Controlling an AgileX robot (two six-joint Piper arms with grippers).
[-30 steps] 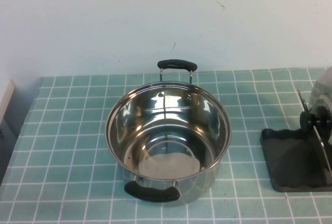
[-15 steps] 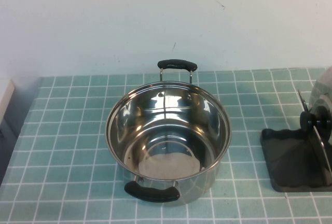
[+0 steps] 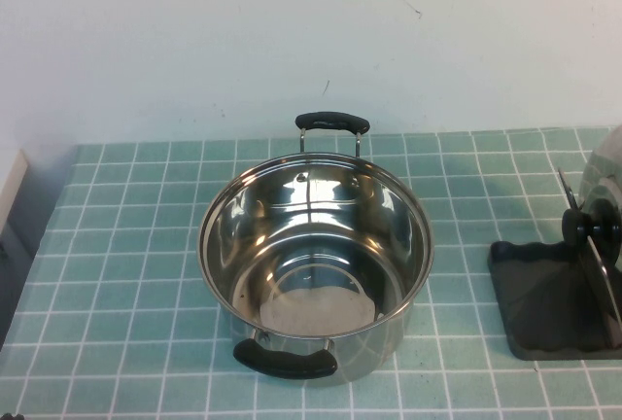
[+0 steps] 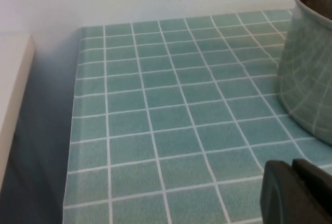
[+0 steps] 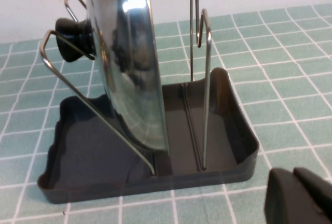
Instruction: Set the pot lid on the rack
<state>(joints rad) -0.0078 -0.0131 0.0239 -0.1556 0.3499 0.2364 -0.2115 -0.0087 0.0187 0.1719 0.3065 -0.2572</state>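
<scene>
The shiny steel pot lid with its black knob stands on edge in the dark rack at the table's right edge. In the right wrist view the lid leans between the wire dividers on the rack's tray, with its knob pointing sideways. My right gripper is shut and empty, just off the rack's near corner. My left gripper is shut and empty, low over the tiles beside the pot. Only a tip of my left gripper shows in the high view, at the bottom left corner.
The open steel pot with two black handles stands mid-table on the green tiled mat. A pale wall runs behind. The mat's left edge drops off beside a white surface.
</scene>
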